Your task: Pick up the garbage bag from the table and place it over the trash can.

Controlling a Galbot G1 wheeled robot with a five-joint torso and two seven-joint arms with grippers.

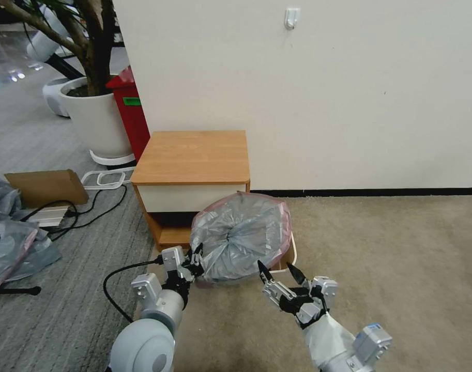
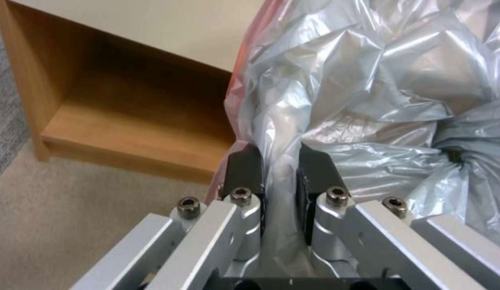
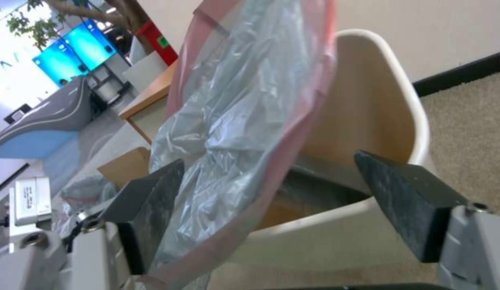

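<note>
Head view: the crinkled translucent grey garbage bag [image 1: 240, 235] with a pinkish-red rim is held over the small cream-beige trash can [image 1: 292, 257], before the light-brown wooden table [image 1: 192, 157]. Its edge is pinched by the raised left gripper [image 1: 197, 263]. The right gripper [image 1: 281, 273] is spread wide beside it, nearly level.

no lettering can be read anywhere — the green label [image 1: 132, 101] on the tall red bin [image 1: 130, 116] is a plain patch, and the white tag [image 3: 32, 196] in the right wrist view carries marks too faint to read.
</note>
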